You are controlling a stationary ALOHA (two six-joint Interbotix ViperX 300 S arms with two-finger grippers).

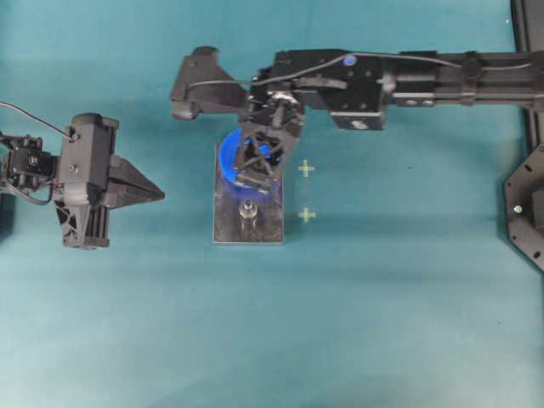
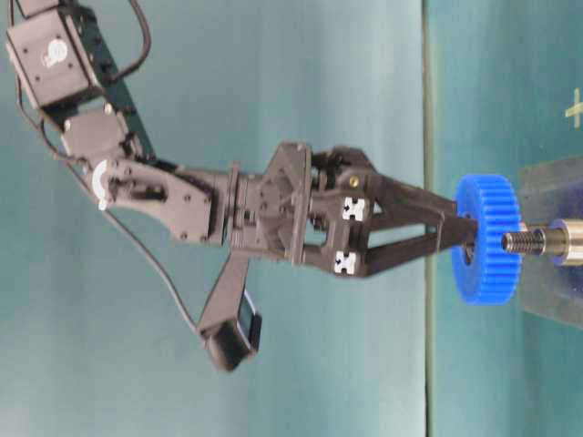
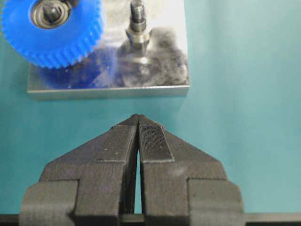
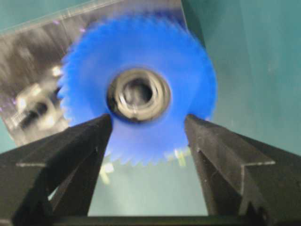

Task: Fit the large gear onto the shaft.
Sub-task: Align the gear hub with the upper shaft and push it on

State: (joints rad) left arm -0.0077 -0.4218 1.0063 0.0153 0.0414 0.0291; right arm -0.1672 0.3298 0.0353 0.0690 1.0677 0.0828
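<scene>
Left tool (image 1: 157,194) parked on the left of the overhead view, fingers pressed together, nothing between them, tip aimed at the steel plate (image 1: 225,229) across bare teal table (image 1: 382,323). On the plate, large gear (image 1: 228,157) seated flat over the end under the right arm, hub hole facing up; shaft beneath hidden by the gear. Bare twin peg (image 1: 248,212) upright just beside the gear. Right tool (image 1: 259,166) hanging over the gear, fingers spread wide apart, gripping nothing.
</scene>
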